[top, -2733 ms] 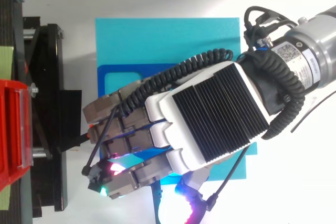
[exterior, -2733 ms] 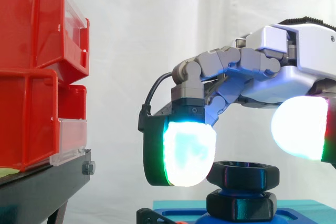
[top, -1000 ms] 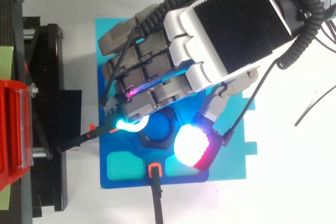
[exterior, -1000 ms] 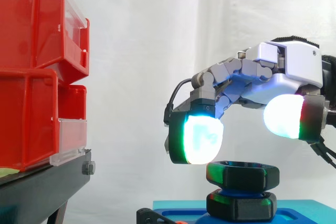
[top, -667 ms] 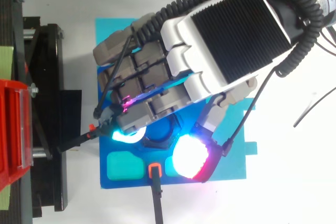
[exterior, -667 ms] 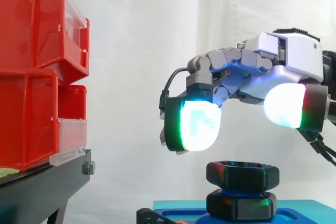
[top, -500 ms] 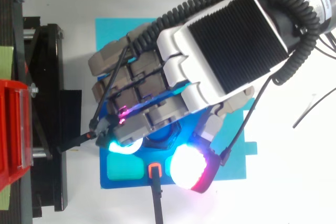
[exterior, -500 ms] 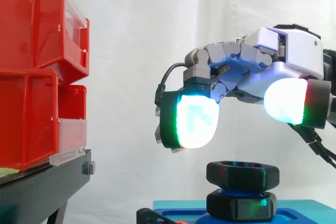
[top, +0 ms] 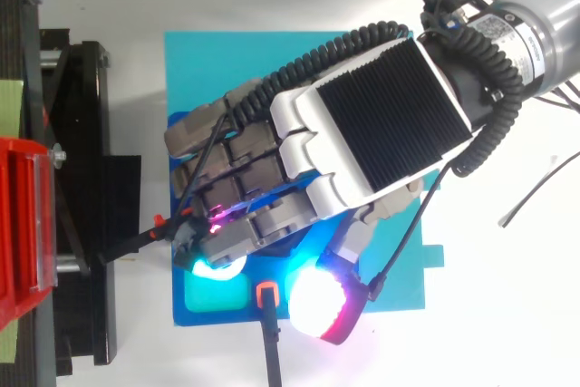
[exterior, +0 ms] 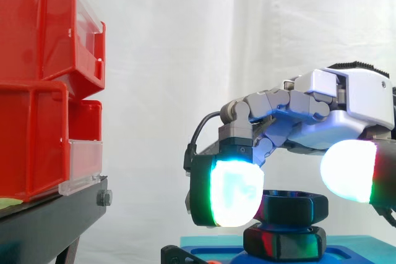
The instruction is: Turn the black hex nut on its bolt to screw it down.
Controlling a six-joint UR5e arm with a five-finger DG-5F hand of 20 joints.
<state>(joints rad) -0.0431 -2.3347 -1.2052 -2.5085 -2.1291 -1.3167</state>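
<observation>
The black hex nut (exterior: pixel 296 207) sits on a blue bolt above a second black hex piece (exterior: pixel 284 243) on the blue fixture plate (top: pixel 184 136). My hand (exterior: pixel 346 94) hangs low over it, fingers bent in a loose claw. A cyan-green fingertip pad (exterior: pixel 234 191) stands at the nut's left edge, at its height. The white and red thumb pad (exterior: pixel 348 170) stands at its right edge, slightly higher. The spread between them is wide, and I see no pad pressed on the nut. From above, the hand (top: pixel 362 129) covers the nut.
The plate lies on a cyan mat (top: pixel 272 56). Red bins (exterior: pixel 37 78) on a black stand (top: pixel 77 178) rise at the left. An orange clip (top: pixel 265 293) with a black lead sits at the plate's near edge, close to the thumb pad.
The hand swung back from its rotated pose and lifted above the nut. In the last half second it has dropped, so the pads flank the nut. The spread of the pads looks unchanged.
</observation>
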